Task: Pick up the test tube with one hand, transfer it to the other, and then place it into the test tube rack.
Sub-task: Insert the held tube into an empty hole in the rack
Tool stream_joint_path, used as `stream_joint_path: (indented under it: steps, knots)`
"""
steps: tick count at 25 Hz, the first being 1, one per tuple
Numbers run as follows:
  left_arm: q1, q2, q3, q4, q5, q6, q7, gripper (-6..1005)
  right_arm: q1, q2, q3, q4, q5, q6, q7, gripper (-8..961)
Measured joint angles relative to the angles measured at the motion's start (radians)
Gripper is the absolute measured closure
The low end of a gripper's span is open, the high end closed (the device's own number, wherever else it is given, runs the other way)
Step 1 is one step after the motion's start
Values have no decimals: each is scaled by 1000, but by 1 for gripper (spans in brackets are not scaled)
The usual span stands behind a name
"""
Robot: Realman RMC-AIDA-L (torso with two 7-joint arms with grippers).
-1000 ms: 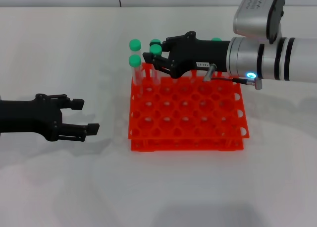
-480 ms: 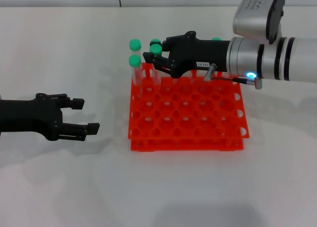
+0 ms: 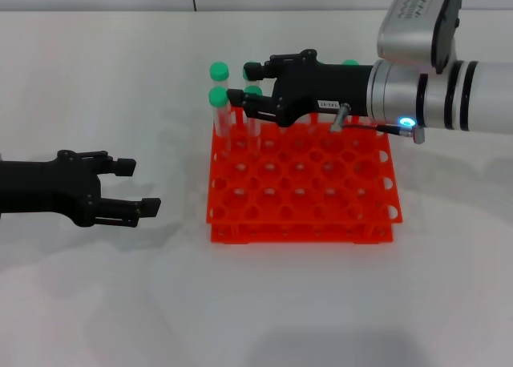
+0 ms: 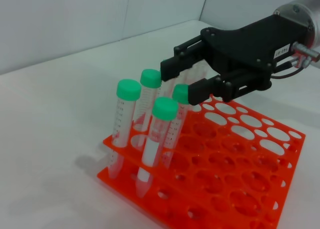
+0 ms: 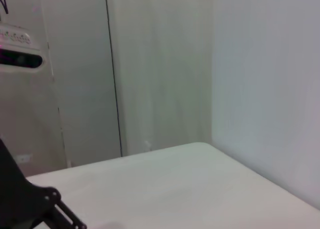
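The orange-red test tube rack (image 3: pixel 304 199) (image 4: pixel 225 179) stands mid-table. Several green-capped tubes stand in its back-left holes. One of them, the test tube (image 3: pixel 253 90) (image 4: pixel 181 94), stands upright in a hole between the spread fingers of my right gripper (image 3: pixel 240 82) (image 4: pixel 181 81). That gripper is open and hovers over the rack's back-left corner; its lower finger is close beside the cap. My left gripper (image 3: pixel 138 188) hovers above the table to the left of the rack, open and holding nothing.
Other tubes (image 3: pixel 216 99) (image 3: pixel 219 70) (image 4: pixel 129 90) stand close around the right gripper's fingers. One more green cap (image 3: pixel 350 63) shows behind the right wrist. A white table (image 3: pixel 280 303) surrounds the rack.
The tube between the right fingers has dropped lower into its hole, and the right gripper's fingers have spread apart. The left arm has not moved.
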Motion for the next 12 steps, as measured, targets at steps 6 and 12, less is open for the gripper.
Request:
stream_joint_path:
  steps: [6,12]
  knots:
    - [0,0,-1,0,0,3,0,119,-49,-3,6,-37,50,-7,-33,414]
    - [3,0,-4,0,-8,8,9,119,-113,-14,30,-106,42,-79,-36,313]
